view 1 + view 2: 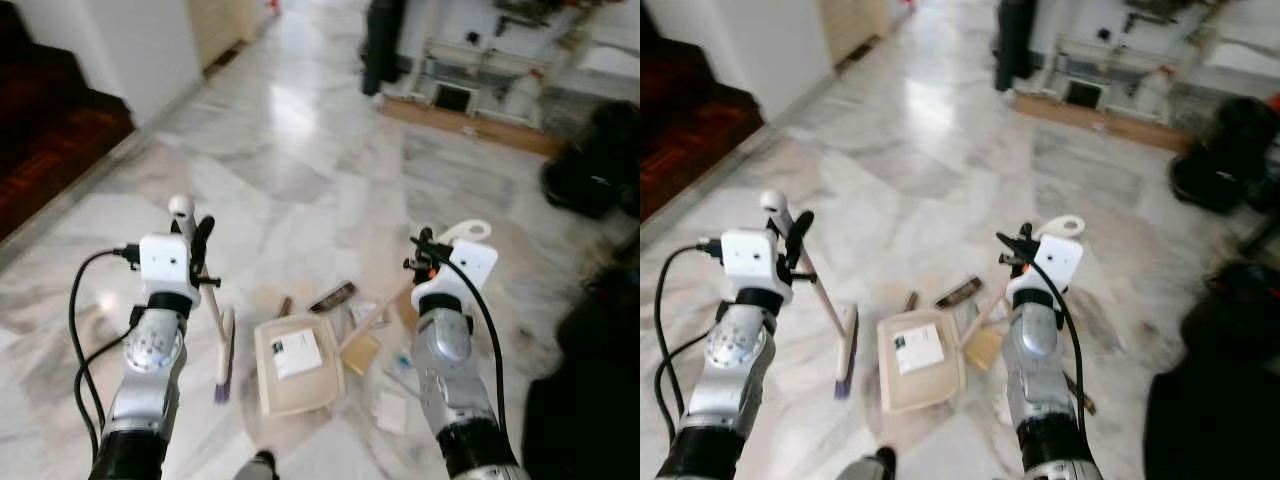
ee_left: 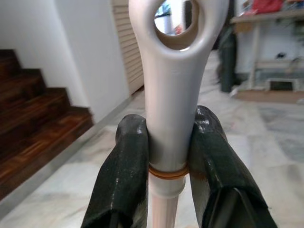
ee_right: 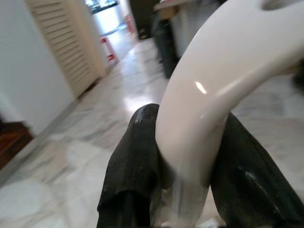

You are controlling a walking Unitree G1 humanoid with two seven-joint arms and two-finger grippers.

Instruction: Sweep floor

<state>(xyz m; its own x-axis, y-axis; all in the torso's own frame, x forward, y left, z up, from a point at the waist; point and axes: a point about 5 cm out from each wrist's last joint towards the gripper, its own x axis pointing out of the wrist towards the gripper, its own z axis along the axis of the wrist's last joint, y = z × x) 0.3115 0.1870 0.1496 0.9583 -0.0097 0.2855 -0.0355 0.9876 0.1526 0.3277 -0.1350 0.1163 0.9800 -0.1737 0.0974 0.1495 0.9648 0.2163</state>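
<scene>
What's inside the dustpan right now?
A white paper with a dark patch lies flat in the beige dustpan. Nothing else shows in the pan; whatever is under the paper is hidden. Other litter, including a tan card, lies on the floor beside it.

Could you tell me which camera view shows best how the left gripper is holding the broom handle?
The left wrist view: both black fingers press the sides of the broom handle just below its hanging loop. In the eye views the left gripper is small, though the broom's head shows on the floor.
</scene>
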